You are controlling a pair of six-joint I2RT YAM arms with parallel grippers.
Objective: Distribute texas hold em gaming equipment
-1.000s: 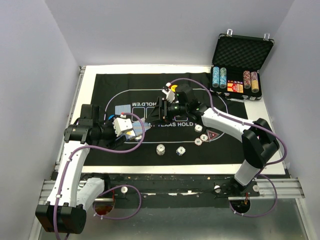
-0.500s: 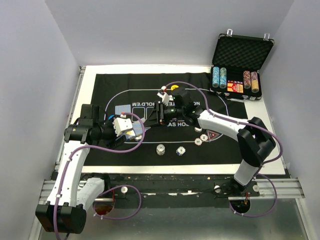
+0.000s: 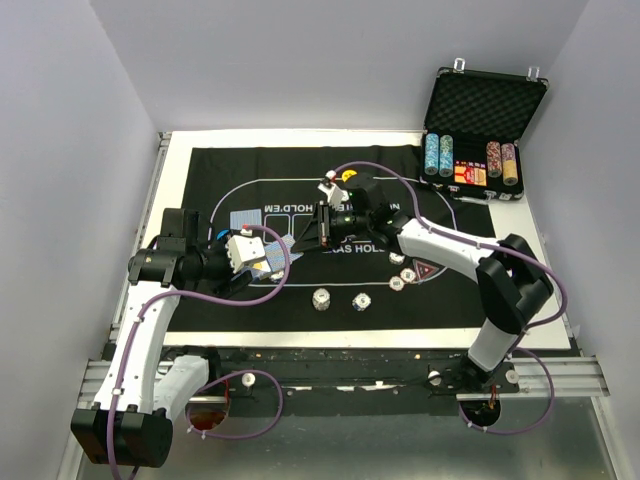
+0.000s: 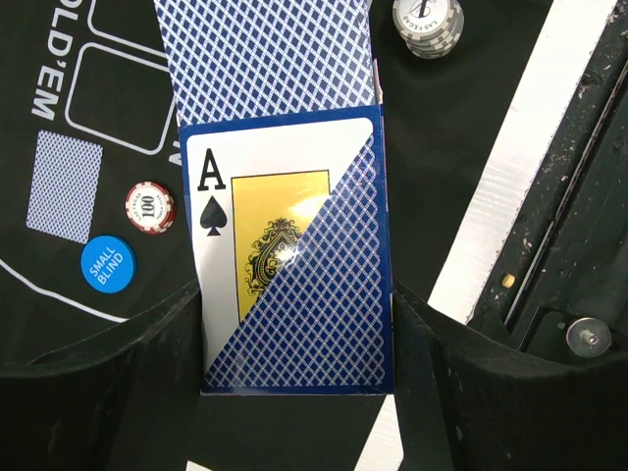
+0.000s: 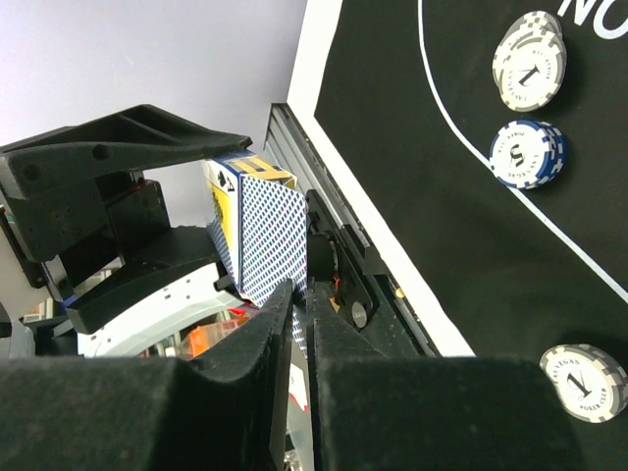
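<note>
- Now the left gripper (image 4: 294,339) has its black fingers clamped on both side walls of the small blue deck box with the ace of spades on its face (image 4: 245,196), held up off the large black felt mat (image 4: 113,98)
- A blue-backed playing card (image 4: 265,54) pokes out of the box mouth, pointing at the right gripper (image 5: 300,294), whose fingers are closed to a sliver, seemingly on that card's edge
- Best move, I'd say: draw straight along the card's length with the left arm steady, so only one card slides free and the box does not twist
- Then lay it face down at a bare seat, apart from the dealt face-down card (image 4: 64,186) beside the round blue small-blind disc (image 4: 105,267)
</note>
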